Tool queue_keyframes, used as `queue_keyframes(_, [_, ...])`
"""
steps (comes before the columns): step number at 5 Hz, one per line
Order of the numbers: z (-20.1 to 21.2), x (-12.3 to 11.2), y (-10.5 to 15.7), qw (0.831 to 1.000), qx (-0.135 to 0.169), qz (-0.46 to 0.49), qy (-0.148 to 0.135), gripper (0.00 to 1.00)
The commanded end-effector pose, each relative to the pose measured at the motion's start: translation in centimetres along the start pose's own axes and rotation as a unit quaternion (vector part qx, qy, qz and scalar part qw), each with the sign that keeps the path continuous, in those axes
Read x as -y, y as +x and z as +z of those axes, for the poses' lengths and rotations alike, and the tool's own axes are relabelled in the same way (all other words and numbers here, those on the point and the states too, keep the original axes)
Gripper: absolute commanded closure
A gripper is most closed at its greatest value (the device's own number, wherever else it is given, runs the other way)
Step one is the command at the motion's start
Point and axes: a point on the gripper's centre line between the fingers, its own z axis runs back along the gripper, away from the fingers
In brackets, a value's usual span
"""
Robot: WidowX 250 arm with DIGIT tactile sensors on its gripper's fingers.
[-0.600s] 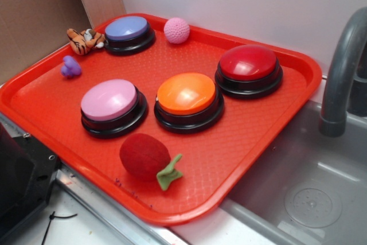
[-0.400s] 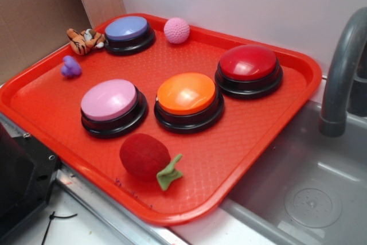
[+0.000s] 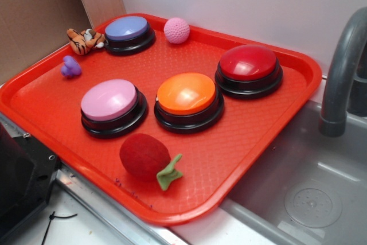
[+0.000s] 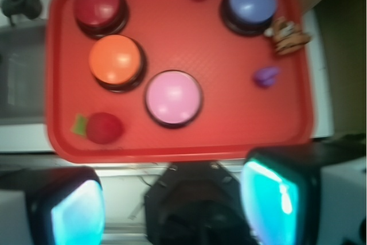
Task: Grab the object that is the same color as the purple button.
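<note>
On a red tray (image 3: 269, 124) beside a grey sink (image 3: 321, 182) sit four domed buttons and four small toys. Near the tray's far left corner, the purple button (image 3: 127, 28) stands on its black base, with a striped tiger plush (image 3: 83, 41) touching its left side and a pink knitted ball (image 3: 176, 30) just to its right, close to the back rim. The object (image 3: 71, 67), a small lumpy lavender toy, lies alone near the left rim, between the tiger plush and the pink-lilac button (image 3: 110, 101), apart from both. Open tray floor surrounds it on every side, and the strip between it and the rim is narrow. An orange button (image 3: 186, 94) stands just right of the pink-lilac one, a red button (image 3: 249, 63) farther back and right, and a red plush fruit with a green leaf (image 3: 146, 157) sits near the front rim. A wide bare band of tray runs through the middle, between the back pair and the front row. A grey faucet (image 3: 341, 73) rises at the right, past the tray's edge.

From the wrist view, the gripper (image 4: 172, 205) hangs off the tray's front edge, its two fingers (image 4: 275, 199) spread wide with nothing between them, well apart from the object (image 4: 266, 76). No writing or labels can be read anywhere.
</note>
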Motion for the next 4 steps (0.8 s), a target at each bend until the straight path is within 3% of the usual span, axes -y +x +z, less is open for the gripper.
queue_keyframes(1, [-2.8,-2.8,1.4,0.986,0.028,0.166,-0.009,0.00])
queue_keyframes(2, [-4.9,-4.9,2.2,0.957,0.060,0.284,0.004,0.00])
queue_keyframes(3, [-7.3,-7.0,2.6,0.916,0.101,0.388,0.023,0.00])
queue_keyframes(4, [-10.7,-9.6,3.6,0.889,0.116,0.442,0.045,0.00])
